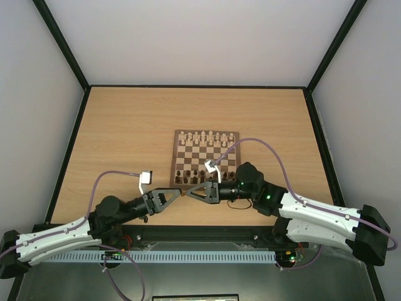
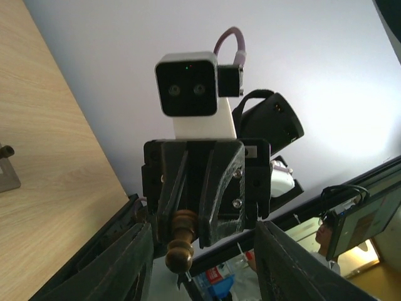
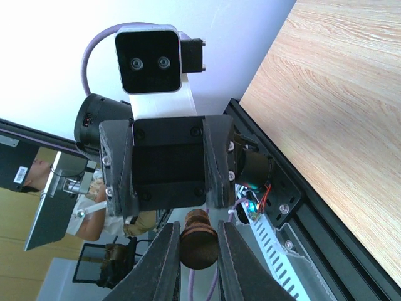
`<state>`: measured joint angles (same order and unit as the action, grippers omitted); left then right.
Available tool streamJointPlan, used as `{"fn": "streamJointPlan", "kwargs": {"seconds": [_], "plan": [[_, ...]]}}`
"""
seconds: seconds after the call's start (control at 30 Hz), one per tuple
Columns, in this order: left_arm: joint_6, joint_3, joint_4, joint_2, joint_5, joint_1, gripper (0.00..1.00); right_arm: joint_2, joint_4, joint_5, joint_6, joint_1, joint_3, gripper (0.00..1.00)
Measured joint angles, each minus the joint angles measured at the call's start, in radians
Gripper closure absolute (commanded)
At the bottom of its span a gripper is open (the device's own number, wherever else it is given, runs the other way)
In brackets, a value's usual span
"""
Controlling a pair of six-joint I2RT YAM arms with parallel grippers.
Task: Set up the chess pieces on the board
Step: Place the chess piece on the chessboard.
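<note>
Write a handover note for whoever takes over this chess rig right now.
Right end effector: shut on a dark chess piece, held just off the near edge of the board.
Left end effector: open, with its fingers on either side of that piece and apparently not touching it.
Done: cream pieces line the far rows. Some dark pieces stand on the near rows, too small to count.
Left: complete what looks like a hand-off, place this piece, then fill the remaining near squares.
</note>
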<state>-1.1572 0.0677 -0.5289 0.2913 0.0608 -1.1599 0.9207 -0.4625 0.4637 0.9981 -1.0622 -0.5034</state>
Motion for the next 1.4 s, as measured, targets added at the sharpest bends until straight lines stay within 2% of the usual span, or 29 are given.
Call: {"fn": "streamJointPlan", "kwargs": {"seconds": [0.17,0.4,0.8,1.4], "plan": [[-0.003,0.0,-0.012,0.03,0.027,0.0,0.54,0.02,-0.015,0.001,0.0,0.006,-0.009,0.96],[-0.009,0.0,-0.014,0.051,0.045,0.0,0.65,0.021,-0.016,0.003,0.0,0.018,-0.01,0.96],[-0.01,0.0,-0.027,0.095,0.06,0.01,0.71,0.024,-0.016,0.02,0.0,0.022,-0.01,0.96],[-0.013,0.001,-0.046,0.115,0.08,0.029,0.91,0.033,-0.016,0.028,0.0,0.025,-0.009,0.96]]}}
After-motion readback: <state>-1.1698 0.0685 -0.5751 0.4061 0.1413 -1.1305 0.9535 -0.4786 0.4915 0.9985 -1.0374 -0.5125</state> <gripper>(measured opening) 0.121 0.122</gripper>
